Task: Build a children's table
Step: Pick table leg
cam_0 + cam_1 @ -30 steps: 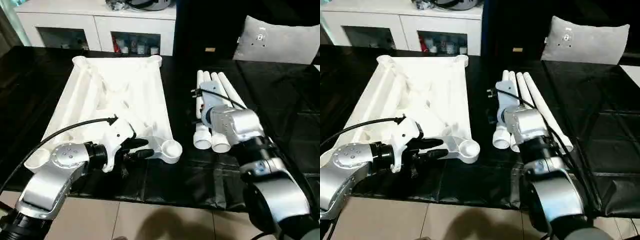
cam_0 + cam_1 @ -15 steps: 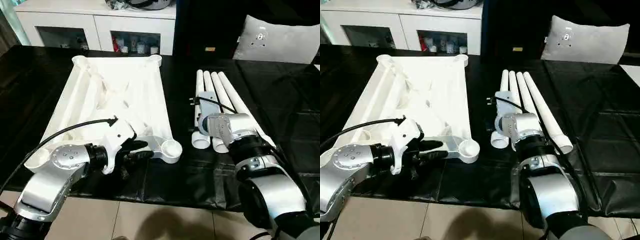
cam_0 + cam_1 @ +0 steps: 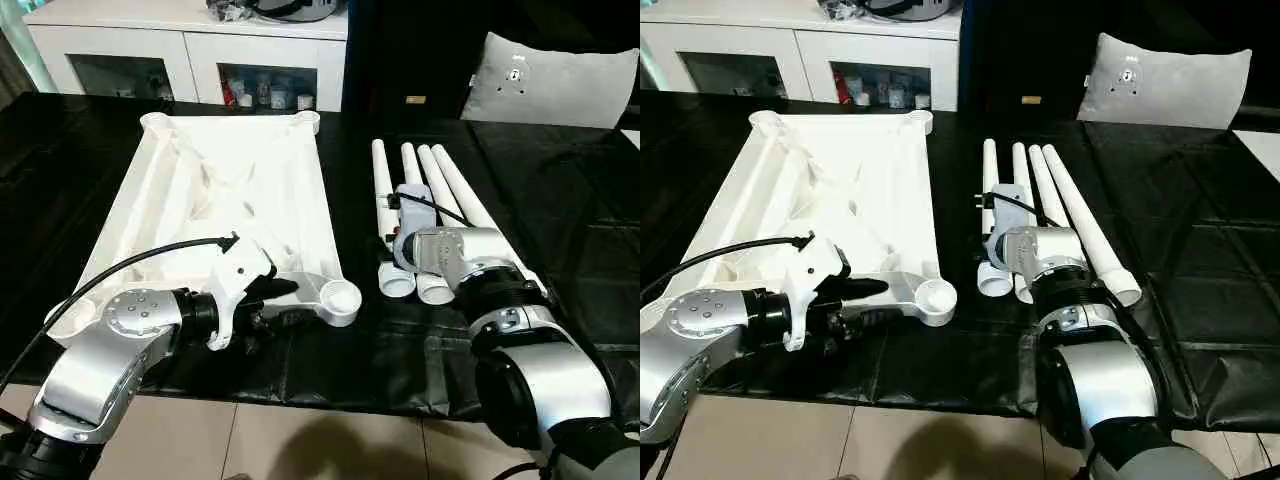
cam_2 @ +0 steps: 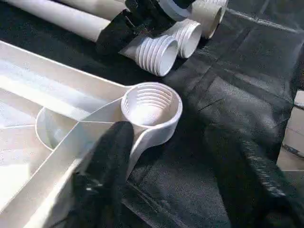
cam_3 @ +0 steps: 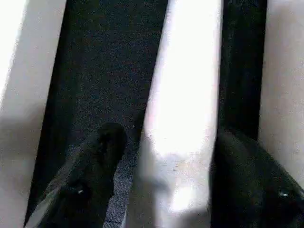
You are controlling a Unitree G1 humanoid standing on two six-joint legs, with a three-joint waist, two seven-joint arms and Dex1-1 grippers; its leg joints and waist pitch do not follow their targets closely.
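Black sheeting covers the bench [image 3: 560, 200], with a white cabinet [image 3: 190, 45] behind. On it the table top [image 3: 240, 190] lies underside up, four legs [image 3: 440, 180] side by side just beside it. Since a second ago, one leg [image 3: 381, 190] has slid apart from the bundle. Right gripper [image 5: 161, 142] straddles a leg, fingers narrowing but not yet clamped. Left gripper [image 4: 171, 166], now wider, brackets the near corner socket [image 4: 151, 102], open and not holding it.
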